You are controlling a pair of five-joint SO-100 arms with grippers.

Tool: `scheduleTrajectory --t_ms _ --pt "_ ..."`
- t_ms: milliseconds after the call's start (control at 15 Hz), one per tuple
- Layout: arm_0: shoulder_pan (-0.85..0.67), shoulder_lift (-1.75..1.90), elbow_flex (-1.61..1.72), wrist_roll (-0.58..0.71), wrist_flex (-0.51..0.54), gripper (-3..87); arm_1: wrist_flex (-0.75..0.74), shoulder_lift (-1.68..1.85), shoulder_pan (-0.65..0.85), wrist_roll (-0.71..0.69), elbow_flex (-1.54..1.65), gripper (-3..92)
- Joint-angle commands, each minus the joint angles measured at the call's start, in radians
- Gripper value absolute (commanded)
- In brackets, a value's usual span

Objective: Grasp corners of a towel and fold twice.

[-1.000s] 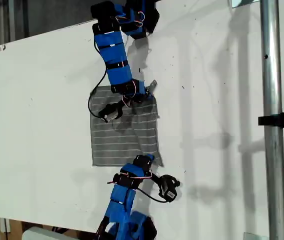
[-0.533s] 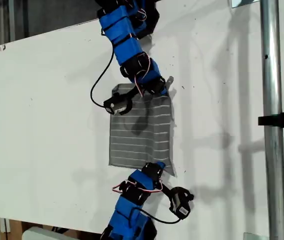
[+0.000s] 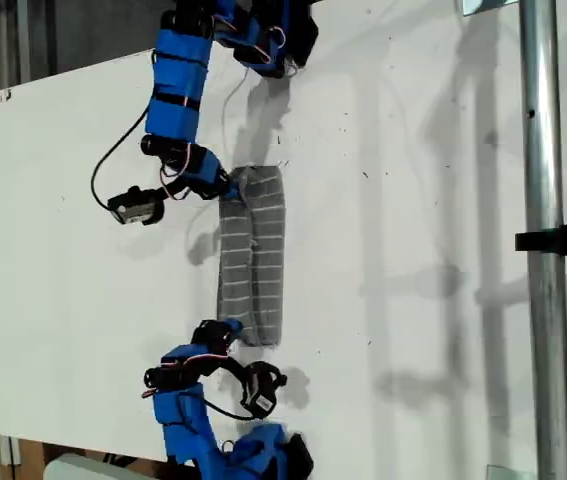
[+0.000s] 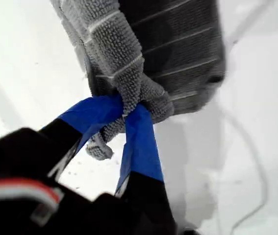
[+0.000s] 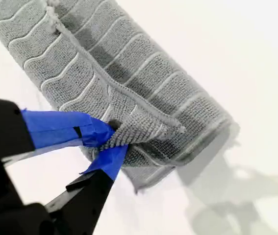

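Clamped on a bunched corner [image 4: 101, 147] of the towel [image 3: 255, 255], my first gripper [image 4: 129, 110] holds the grey striped cloth between its blue-taped fingers [image 4: 141, 147], jaws narrow with fabric squeezed between them. My second gripper [image 5: 112, 139] pinches another corner [image 5: 151, 128] the same way, with the edge drawn up into a small peak.

In the exterior view the towel lies on the white table [image 3: 413, 200] as a narrow doubled strip running top to bottom, with one arm at each end. Half a second ago it was a wide rectangle. Both arms have since swung toward the exterior view's left, carrying one long edge over, so the cloth now shows about half its former width.
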Motion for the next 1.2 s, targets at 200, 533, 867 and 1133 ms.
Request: scheduleTrajectory --t_ms 200,533,867,1133 --pt "-0.313 -0.179 -0.448 0.311 0.14 -2.9 0.057 0.067 0.233 -0.241 -0.236 -0.3" --pt "-0.172 -0.212 -0.155 0.167 -0.032 -2.9 -0.149 0.037 0.138 -0.112 0.164 -0.3" --pt "-0.207 -0.426 -0.112 0.112 -0.149 -2.8 -0.36 -0.138 0.181 -0.114 0.298 -0.3" --pt "-0.31 -0.436 -0.115 0.109 -0.052 7.1 -0.319 -0.086 0.204 -0.114 0.288 0.3"
